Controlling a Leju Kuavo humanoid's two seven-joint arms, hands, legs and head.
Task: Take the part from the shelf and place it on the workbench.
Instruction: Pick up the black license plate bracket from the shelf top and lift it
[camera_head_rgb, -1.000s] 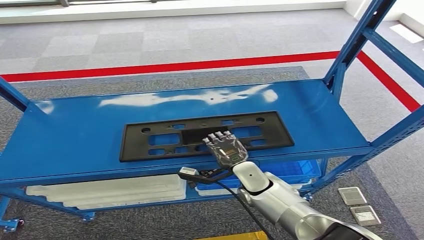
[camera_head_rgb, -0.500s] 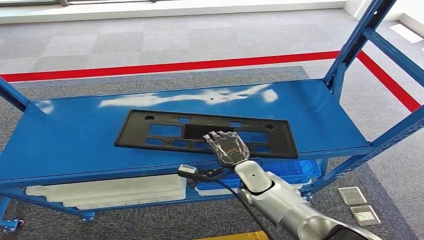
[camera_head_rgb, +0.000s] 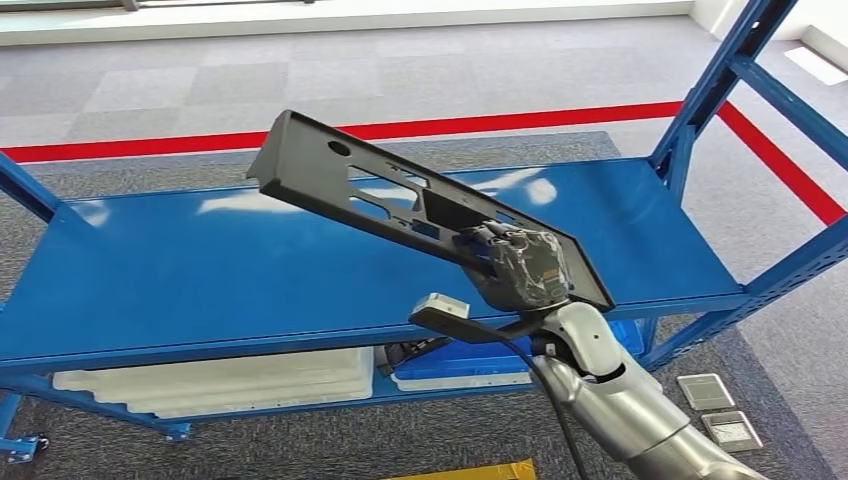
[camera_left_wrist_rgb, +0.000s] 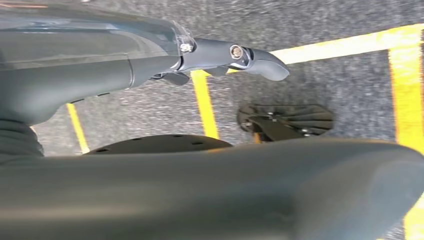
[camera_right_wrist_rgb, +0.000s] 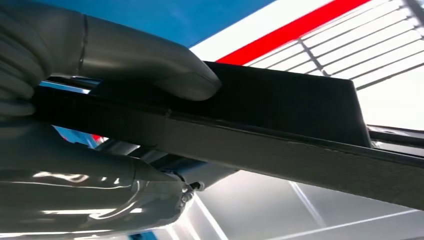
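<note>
Currently the right hand (camera_head_rgb: 520, 265) grips the black part (camera_head_rgb: 400, 205) near its middle, holding it tilted above the blue shelf (camera_head_rgb: 160, 270). Left hand is open and empty. Advisable: level the long overhang and clear the shelf posts (camera_head_rgb: 700, 100) before turning away.

A red stripe (camera_head_rgb: 560, 118) ran across the grey carpet (camera_head_rgb: 200, 90) behind the blue shelf (camera_head_rgb: 150, 280). Below the shelf's top deck, on the lower level, lay a white moulded tray (camera_head_rgb: 220, 380), and beside it sat a blue bin (camera_head_rgb: 470, 360). On the floor to the right of the shelf lay two small grey floor plates (camera_head_rgb: 718, 408). Yellow floor lines (camera_left_wrist_rgb: 205, 107) crossed dark carpet.
</note>
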